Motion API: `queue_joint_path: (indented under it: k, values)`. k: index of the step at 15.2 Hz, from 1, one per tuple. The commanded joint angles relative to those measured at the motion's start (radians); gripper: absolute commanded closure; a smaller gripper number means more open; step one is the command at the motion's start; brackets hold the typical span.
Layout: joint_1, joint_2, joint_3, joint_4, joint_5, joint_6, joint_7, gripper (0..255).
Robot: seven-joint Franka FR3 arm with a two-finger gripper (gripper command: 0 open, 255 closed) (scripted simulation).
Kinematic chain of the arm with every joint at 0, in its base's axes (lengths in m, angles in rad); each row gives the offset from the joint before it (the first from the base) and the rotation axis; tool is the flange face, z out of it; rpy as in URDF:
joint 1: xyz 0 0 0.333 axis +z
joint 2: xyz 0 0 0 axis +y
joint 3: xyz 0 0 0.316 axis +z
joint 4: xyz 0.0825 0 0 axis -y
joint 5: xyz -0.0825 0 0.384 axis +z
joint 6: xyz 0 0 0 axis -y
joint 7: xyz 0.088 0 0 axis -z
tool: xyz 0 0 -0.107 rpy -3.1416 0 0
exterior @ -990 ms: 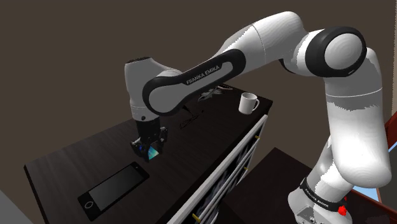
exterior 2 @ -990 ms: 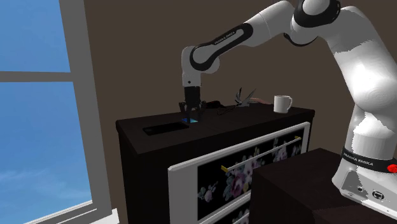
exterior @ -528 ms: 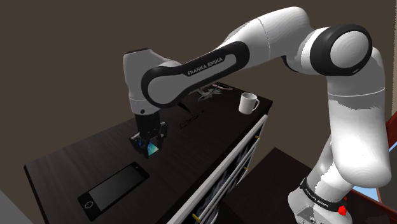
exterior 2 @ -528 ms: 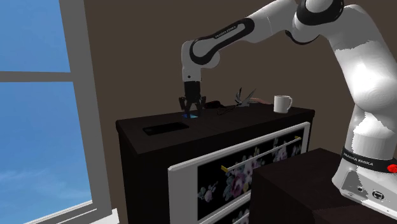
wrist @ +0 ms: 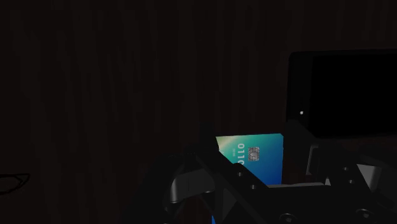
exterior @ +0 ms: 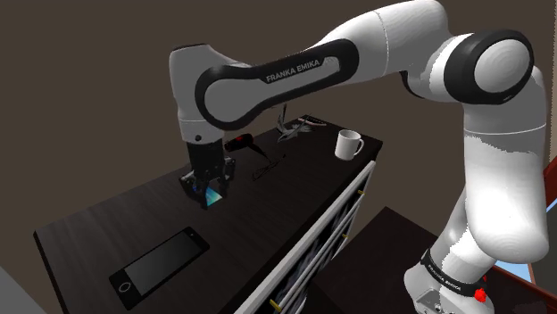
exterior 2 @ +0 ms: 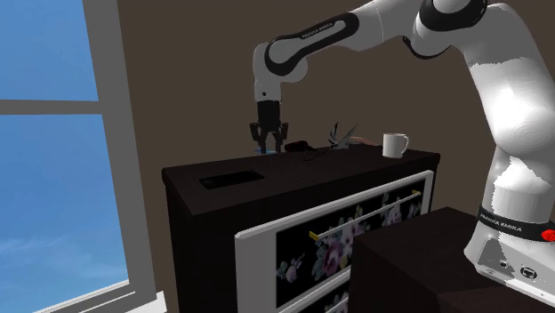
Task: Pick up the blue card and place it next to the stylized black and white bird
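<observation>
We are pinching the blue card (wrist: 251,156) between the jaws, clasping it by two opposite edges so that most of its face, with the chip and printed digits, is showing ahead of the fingers. In the shoulder view the card is peeking out beneath the jaws as a small bright patch. As far as we are able to judge, it is hanging just above the dark table (exterior: 98,223) rather than lying on it. The second exterior view is agreeing, with the jaws standing above the table top. A black phone (exterior: 159,263) is lying flat on the table, apart from the jaws toward the shoulder view's lower left.

We are judging the pick-up as done. The carry is what is remaining: the bird (exterior: 290,131) is standing well apart from the card, at the far end of the table toward the shoulder view's upper right, near a white mug (exterior: 348,144). We are yet to cross that stretch, lower the card beside the bird and let go.

Several things are proving hard to read. The wrist view is very dim, so the black fingers are merging with the table and hiding how deep the card is sitting in the grip. The bird is showing as thin dark and pale strokes, and the white arm (exterior: 268,85) is passing close above it. A small dark object (exterior: 239,143) is lying between the jaws and the bird, and we are unable to tell what it is.
</observation>
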Motion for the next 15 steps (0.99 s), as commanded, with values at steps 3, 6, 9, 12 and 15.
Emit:
queue_joint_path:
  k: [3,6,9,12,15]
  values:
    - [0.001,-0.014,0.005,0.038,0.008,-0.051,0.0,255]
    - [0.001,-0.022,0.007,0.068,0.012,-0.088,0.0,255]
    - [0.003,-0.028,0.009,0.102,0.015,-0.126,0.0,255]
    - [0.006,-0.031,0.011,0.138,0.017,-0.165,0.001,255]
    - [0.009,-0.032,0.013,0.177,0.018,-0.204,0.002,255]
